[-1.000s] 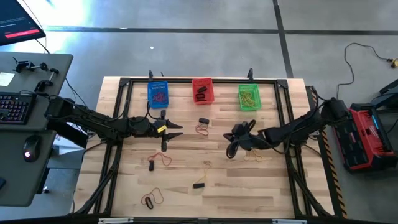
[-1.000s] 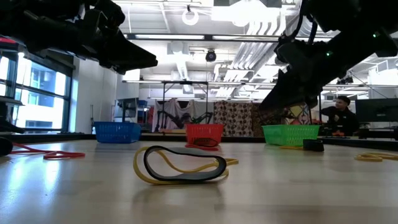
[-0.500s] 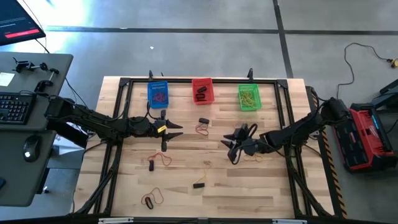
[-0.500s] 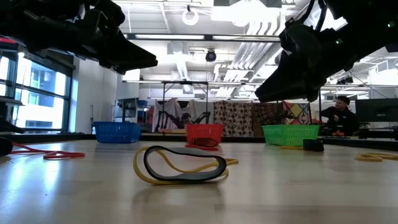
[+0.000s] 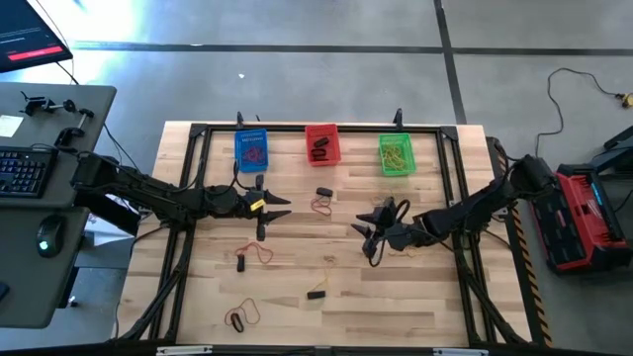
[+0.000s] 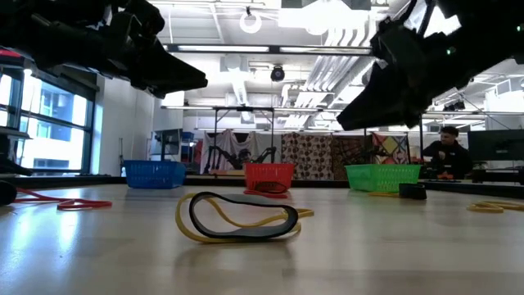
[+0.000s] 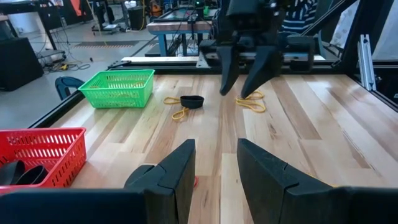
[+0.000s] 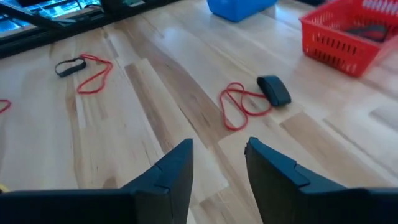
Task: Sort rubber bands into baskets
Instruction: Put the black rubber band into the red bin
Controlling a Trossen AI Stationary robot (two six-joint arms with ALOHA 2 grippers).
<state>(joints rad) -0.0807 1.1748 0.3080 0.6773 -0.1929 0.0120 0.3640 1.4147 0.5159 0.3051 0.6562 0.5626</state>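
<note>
Three baskets stand in a row at the far side: blue [image 5: 251,150], red [image 5: 321,144], green [image 5: 396,154]. Rubber bands lie loose on the wooden table: a red one with a black one [image 5: 321,201] at mid-table, red and black ones [image 5: 249,257] nearer, a black one [image 5: 316,294], and a yellow one [image 5: 402,248] beside my right arm. My left gripper [image 5: 275,210] hangs open left of centre, nothing between its fingers [image 7: 216,152]. My right gripper [image 5: 366,237] hangs open right of centre, above bare wood [image 8: 219,155], short of the red band [image 8: 239,106].
A black frame [image 5: 198,133] rims the table. In the low view a yellow and a black band [image 6: 237,220] lie together close to the camera. More bands [image 5: 239,316] rest near the front left corner. A desk with a keyboard [image 5: 22,168] stands beyond the left edge.
My right gripper has opened and has swung a little toward the table's near edge, rising slightly.
</note>
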